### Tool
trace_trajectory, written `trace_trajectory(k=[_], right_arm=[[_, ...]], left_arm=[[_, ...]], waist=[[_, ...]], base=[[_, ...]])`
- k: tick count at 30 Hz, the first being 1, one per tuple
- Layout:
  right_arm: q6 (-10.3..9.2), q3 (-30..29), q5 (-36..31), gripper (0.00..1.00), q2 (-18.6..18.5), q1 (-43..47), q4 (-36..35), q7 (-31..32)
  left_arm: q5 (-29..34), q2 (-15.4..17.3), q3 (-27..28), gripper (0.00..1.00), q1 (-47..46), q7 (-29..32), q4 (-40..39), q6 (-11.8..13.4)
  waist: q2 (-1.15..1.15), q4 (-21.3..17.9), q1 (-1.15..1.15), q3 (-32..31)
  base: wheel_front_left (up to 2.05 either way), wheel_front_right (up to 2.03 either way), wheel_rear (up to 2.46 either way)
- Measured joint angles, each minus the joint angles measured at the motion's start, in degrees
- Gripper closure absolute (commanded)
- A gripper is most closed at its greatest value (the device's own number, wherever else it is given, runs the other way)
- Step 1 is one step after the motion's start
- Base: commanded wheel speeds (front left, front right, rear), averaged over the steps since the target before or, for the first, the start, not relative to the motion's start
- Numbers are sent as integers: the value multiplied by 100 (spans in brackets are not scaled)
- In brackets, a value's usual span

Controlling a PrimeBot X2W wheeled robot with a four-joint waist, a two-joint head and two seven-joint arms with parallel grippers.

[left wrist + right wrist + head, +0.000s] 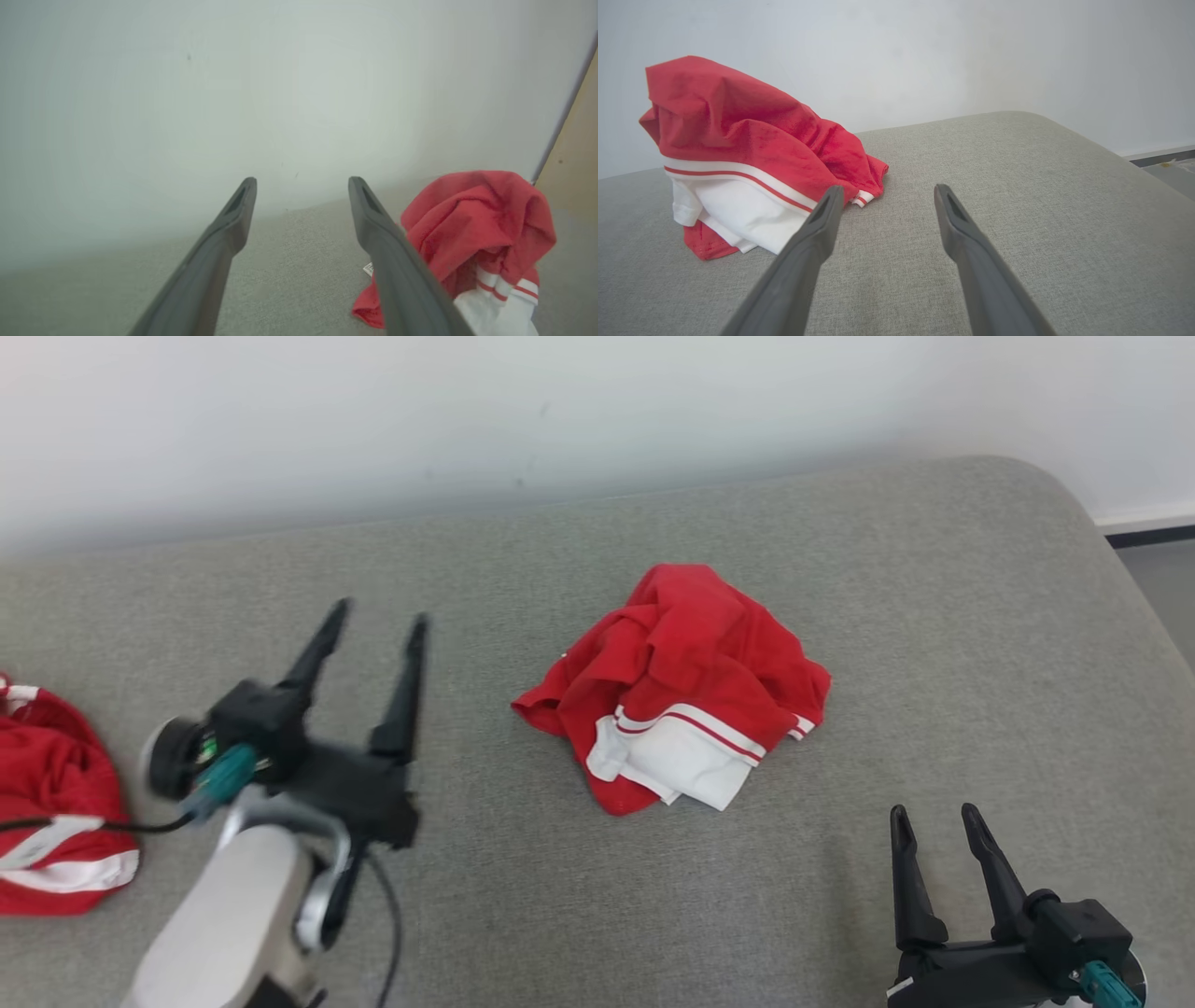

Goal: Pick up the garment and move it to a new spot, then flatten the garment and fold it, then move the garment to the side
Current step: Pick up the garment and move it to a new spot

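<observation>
Between the left tool (pixel 382 612) and right tool (pixel 934 812), both spread apart and empty, the garment (pixel 686 681) lies crumpled; pinching one loose fold risks lifting it bunched.

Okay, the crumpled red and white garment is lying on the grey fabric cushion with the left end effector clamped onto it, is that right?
No. The crumpled red and white garment lies on the grey fabric cushion, but the left end effector is open and apart from it, as the head view shows.
</observation>
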Motion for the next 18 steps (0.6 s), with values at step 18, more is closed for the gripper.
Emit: trace_trajectory(k=[18], right_arm=[[0, -29, -152, 0, 1, 169, 11, 0]], left_arm=[[683, 459, 1327, 0, 2263, -38, -1170, 280]], waist=[[0, 330, 0, -278]], base=[[0, 0, 0]])
